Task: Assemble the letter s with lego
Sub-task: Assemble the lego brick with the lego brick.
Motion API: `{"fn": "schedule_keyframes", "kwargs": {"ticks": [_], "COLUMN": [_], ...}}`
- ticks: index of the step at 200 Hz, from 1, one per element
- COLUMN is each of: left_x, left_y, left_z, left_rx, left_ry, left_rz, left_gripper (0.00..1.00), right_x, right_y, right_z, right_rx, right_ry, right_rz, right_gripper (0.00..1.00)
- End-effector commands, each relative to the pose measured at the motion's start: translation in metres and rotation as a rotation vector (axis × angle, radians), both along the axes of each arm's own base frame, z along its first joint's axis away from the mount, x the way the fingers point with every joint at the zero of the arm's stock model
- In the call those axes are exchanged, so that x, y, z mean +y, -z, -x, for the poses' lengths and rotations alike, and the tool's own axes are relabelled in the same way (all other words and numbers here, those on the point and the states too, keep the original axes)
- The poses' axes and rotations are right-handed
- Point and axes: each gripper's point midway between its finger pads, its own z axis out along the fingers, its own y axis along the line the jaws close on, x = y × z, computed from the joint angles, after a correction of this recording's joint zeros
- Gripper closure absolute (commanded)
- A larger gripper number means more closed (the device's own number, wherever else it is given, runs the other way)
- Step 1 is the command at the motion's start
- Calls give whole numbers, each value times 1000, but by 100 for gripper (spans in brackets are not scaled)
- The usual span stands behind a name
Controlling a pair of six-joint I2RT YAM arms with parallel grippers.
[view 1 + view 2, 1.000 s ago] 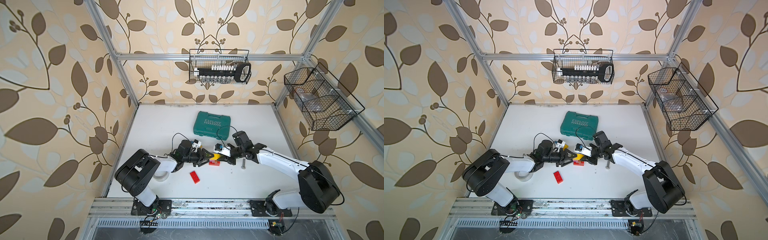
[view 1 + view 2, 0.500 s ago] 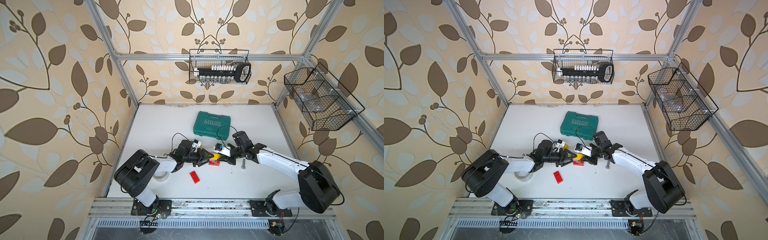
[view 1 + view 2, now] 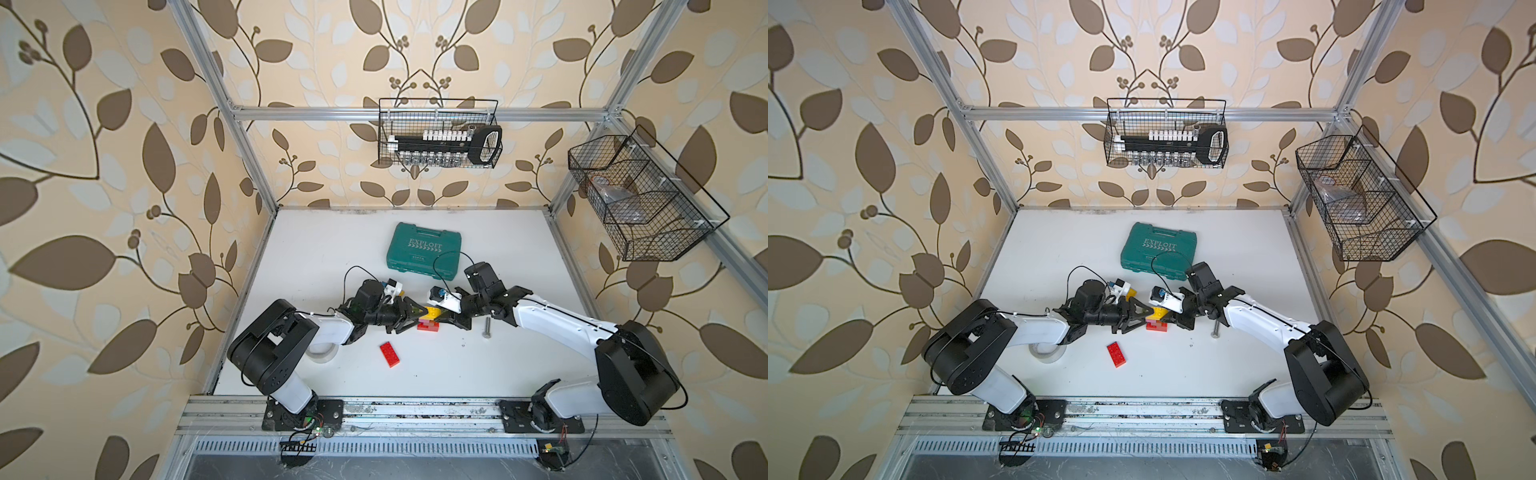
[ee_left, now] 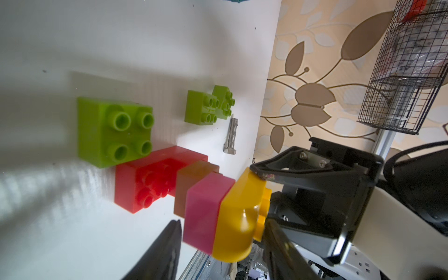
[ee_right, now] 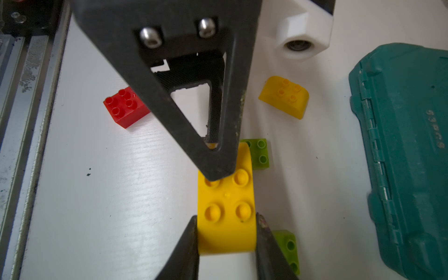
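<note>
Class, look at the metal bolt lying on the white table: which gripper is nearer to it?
Right. The right gripper, shut on the yellow brick, is on the bolt's side of that brick; the left gripper reaches in from the brick's far side.

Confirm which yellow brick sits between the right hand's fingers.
The yellow brick stacked on the pink brick, gripped by the right hand. The other yellow brick lies loose, studs up, nearer the teal case.

Robot lab cell, aluminium frame [image 3: 415, 113], wallpaper panels [image 3: 104, 174]
</note>
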Motion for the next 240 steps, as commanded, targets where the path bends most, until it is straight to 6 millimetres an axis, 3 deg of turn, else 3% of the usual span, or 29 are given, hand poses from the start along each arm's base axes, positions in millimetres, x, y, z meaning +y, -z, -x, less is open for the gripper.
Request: {"fn": "schedule_keyframes", "kwargs": {"ticks": [1, 38, 70, 88, 98, 113, 161, 180, 193, 216, 240], "left_x": [-6, -5, -3, -1, 2, 5, 32, 47, 56, 71, 81], "left_y": [-15, -20, -33, -41, -57, -66, -67, -68, -74, -87, -100], "left_z": [-2, -2, -4, -3, -1, 2, 20, 22, 21, 17, 10], "left_rx": [-46, -57, -90, -109, -148, -171, -186, -200, -213, -239, -261], "left_ry": [21, 16, 12, 16, 19, 32, 44, 27, 10, -18, -36], "left_rz": [19, 14, 3, -18, -17, -38, -153, -205, -224, -261, -282], "left_gripper": [33, 24, 13, 7, 3, 1, 1, 1, 1, 1, 1], "right_x": [-1, -2, -6, -13, -16, -21, -37, -35, -29, -18, -9], "right_y": [5, 4, -15, -32, -42, -56, -116, -133, -131, -107, -83], "right_z": [1, -1, -10, -16, -17, -14, 0, 15, 30, 54, 67], "right_rx": [35, 34, 6, -21, -36, -53, -156, -180, -217, -262, -270], "right_ry": [12, 26, 83, 134, 159, 190, 366, 424, 448, 476, 498], "right_rz": [21, 18, -47, -106, -139, -179, -408, -570, -636, -633, -600], "right_gripper": [67, 62, 50, 40, 31, 26, 21, 21, 21, 20, 19]}}
